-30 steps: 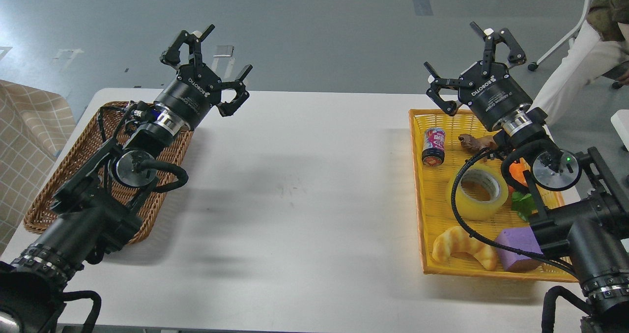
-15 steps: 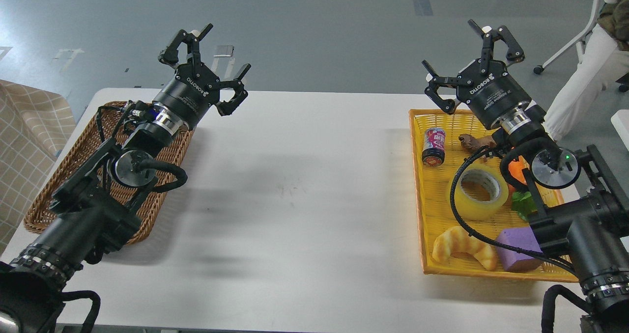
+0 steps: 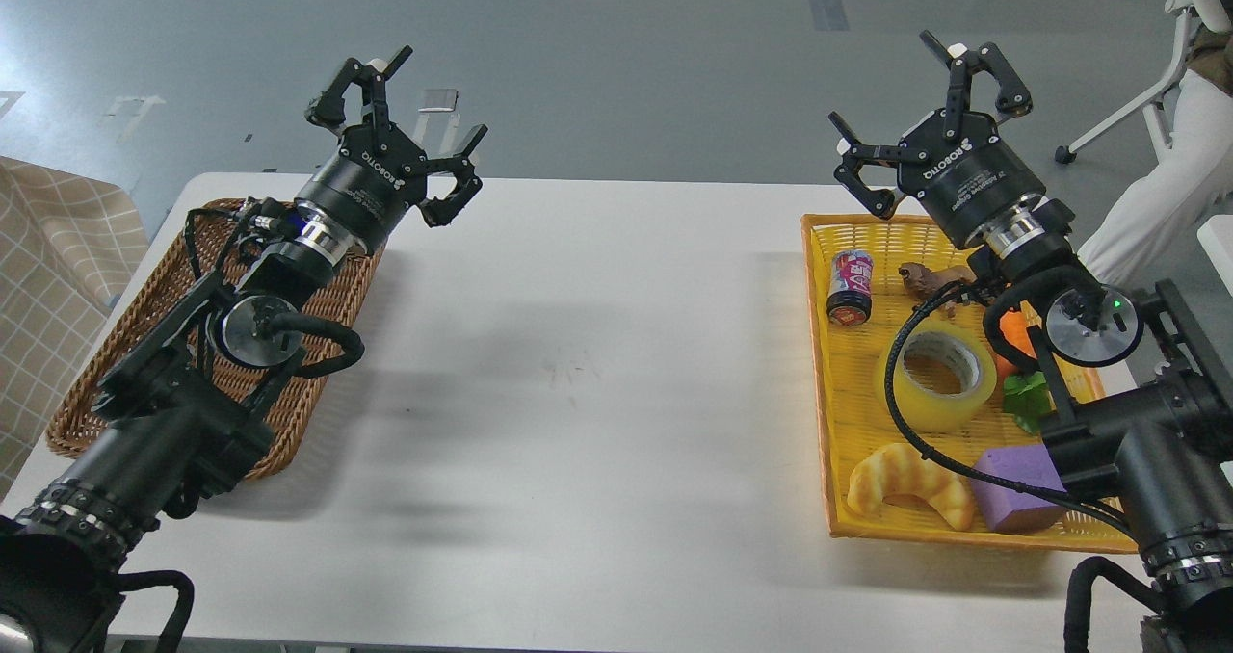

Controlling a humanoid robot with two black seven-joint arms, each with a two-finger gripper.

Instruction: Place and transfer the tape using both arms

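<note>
**Tape untouched, both arms raised**

Opening step, judging by the layout: no grasp yet. Left gripper [image 3: 409,118] spread wide, empty, above wicker basket [image 3: 87,398] at 9 o'clock. Right gripper [image 3: 930,114] likewise spread, empty, over far rim of yellow tray [image 3: 819,364] at 3 o'clock. Tape [image 3: 936,376] flat inside tray, near croissant [image 3: 910,484] and can [image 3: 850,287]. Next, probably: lower right gripper onto roll. White table [image 3: 578,393]; grey floor [image 3: 626,56] beyond.

Croissant [image 3: 910,481] (golden), wicker basket [image 3: 106,364]
</note>
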